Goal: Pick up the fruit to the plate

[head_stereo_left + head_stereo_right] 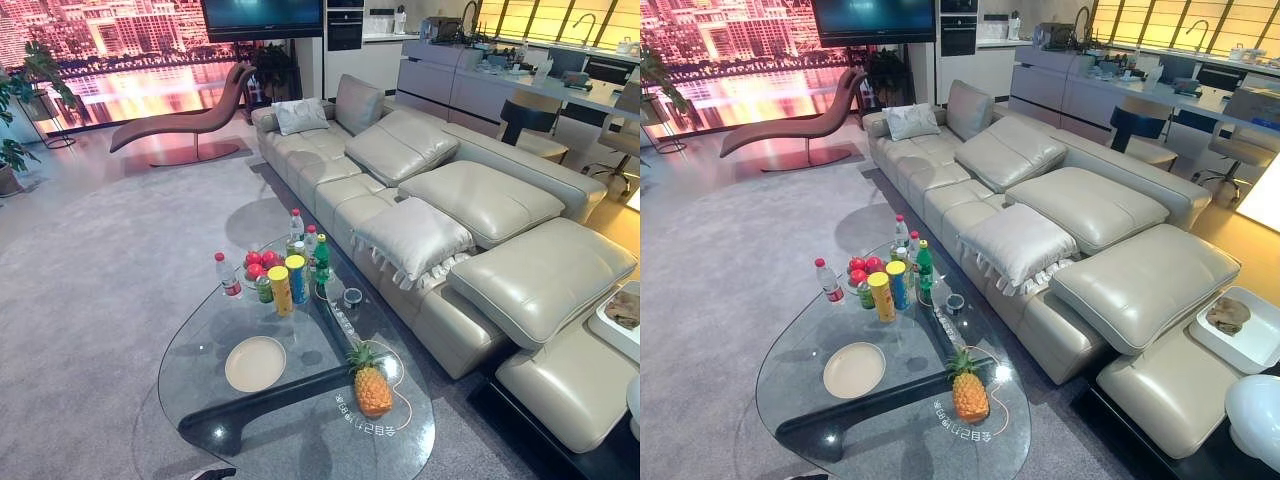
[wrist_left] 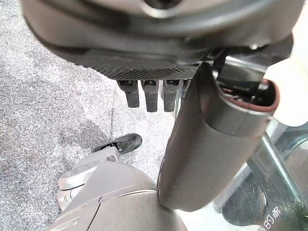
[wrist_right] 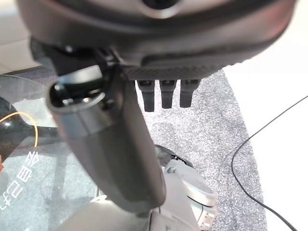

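A glass-topped bench [image 1: 200, 400] is seen standing on grey carpet [image 1: 90, 280], with a long pale leather sofa [image 1: 470, 210] along its right side.

A pineapple [image 1: 372, 385] is seen lying on its side on the near right part of the bench, leaves towards the far end. An empty cream plate [image 1: 255, 363] lies to its left, well apart from it, near the middle of the glass. At the far end of the bench a cluster is noted: red fruit [image 1: 260, 263] heaped together, a yellow can [image 1: 281, 290] and a blue can [image 1: 297, 278] upright just in front of it, a green bottle [image 1: 321, 260] to their right, and a clear bottle with a red cap [image 1: 229, 275] on the left. Whether the red fruit sits in a bowl cannot be told. More bottles stand behind the cans. A small dark cup [image 1: 352, 297] stands just right of the green bottle.

The left hand [image 2: 202, 144] is seen in its wrist view hanging over the carpet beside the bench edge; its fingers [image 2: 150, 96] are straight, side by side, and nothing is held. The right hand [image 3: 115, 144] is seen likewise in its own wrist view, fingers [image 3: 166, 96] straight and empty, beside the glass edge.

A brown lounge chair [image 1: 185, 120] is noted at the far left, and a kitchen counter [image 1: 520, 85] at the far right.
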